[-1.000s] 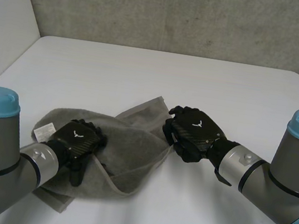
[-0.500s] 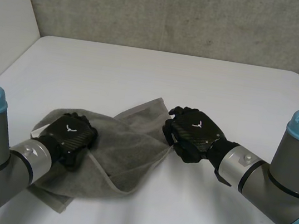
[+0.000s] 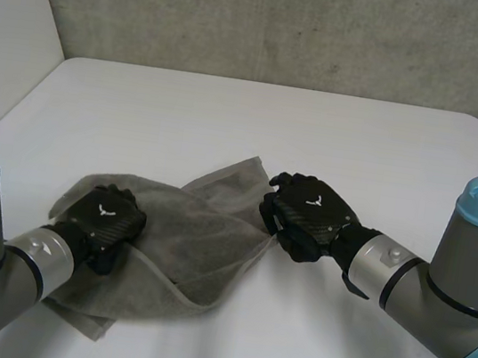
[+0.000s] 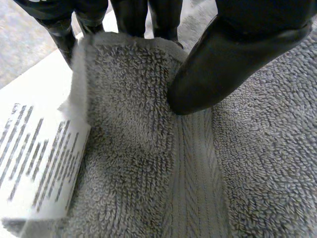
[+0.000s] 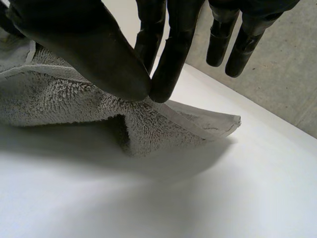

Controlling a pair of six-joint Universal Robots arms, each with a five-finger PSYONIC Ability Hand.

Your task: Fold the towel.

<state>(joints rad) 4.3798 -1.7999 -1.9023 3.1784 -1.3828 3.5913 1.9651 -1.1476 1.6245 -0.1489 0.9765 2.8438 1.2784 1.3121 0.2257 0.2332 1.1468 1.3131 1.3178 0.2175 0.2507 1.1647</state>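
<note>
– Firstly, the near side: what holds the towel (image 3: 203,237)?
– Left hand (image 3: 105,218), at the labelled corner. Its wrist view shows thumb (image 4: 233,59) and fingers (image 4: 131,17) clamped on the hem beside the label (image 4: 34,163). The head view hides that grip.
– Farther on?
– Right hand (image 3: 310,212), thumb and fingers pinching the opposite edge, raised a little off the bench (image 3: 256,127). Judged: two held points, so the rumpled towel can be drawn taut and folded.
</note>
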